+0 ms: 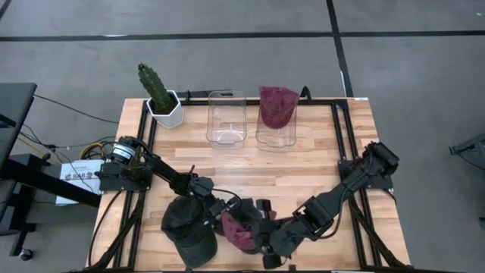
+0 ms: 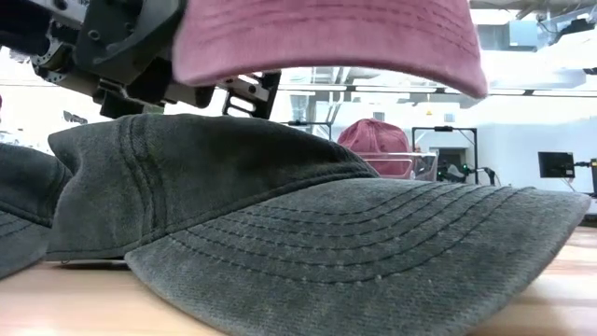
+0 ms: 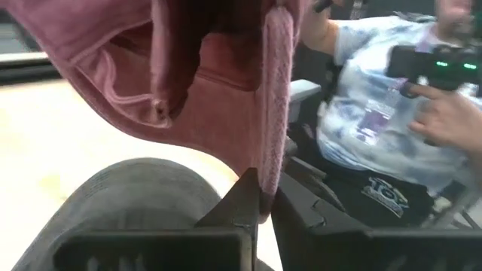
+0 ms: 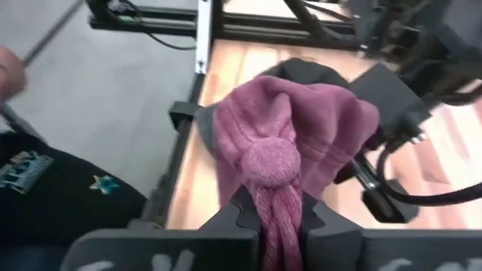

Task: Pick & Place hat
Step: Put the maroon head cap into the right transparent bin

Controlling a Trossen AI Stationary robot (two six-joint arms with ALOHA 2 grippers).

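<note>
A maroon cap (image 1: 239, 232) hangs between my two grippers near the table's near edge, lifted above a dark grey cap (image 1: 189, 227) that lies crown-up on the wood. In the low view the maroon cap (image 2: 326, 37) floats over the grey cap (image 2: 280, 224). My left gripper (image 1: 220, 213) comes in from the left and my right gripper (image 1: 262, 232) from the right; both are shut on the maroon cap. A second maroon cap (image 1: 277, 106) sits in the right clear bin (image 1: 276, 139) at the far side. My left gripper (image 3: 263, 199) pinches a thin edge of the maroon cap's rim (image 3: 274, 143) between its two fingers; the edge runs straight out from the jaws. The cap's open inside (image 3: 188, 90) faces this camera, clear of the grey cap below. My right gripper (image 4: 275, 205) pinches bunched crown cloth (image 4: 277, 197) just below the maroon cap's top button (image 4: 273, 159), several folds gathered between the fingers. The cap is clear of the table and bulges beyond the fingertips.
An empty clear bin (image 1: 226, 118) stands left of the filled one. A cactus in a white pot (image 1: 162, 100) is at the far left corner. Black frame rails (image 1: 339, 144) edge the table. A person (image 3: 376, 128) is close to the near edge.
</note>
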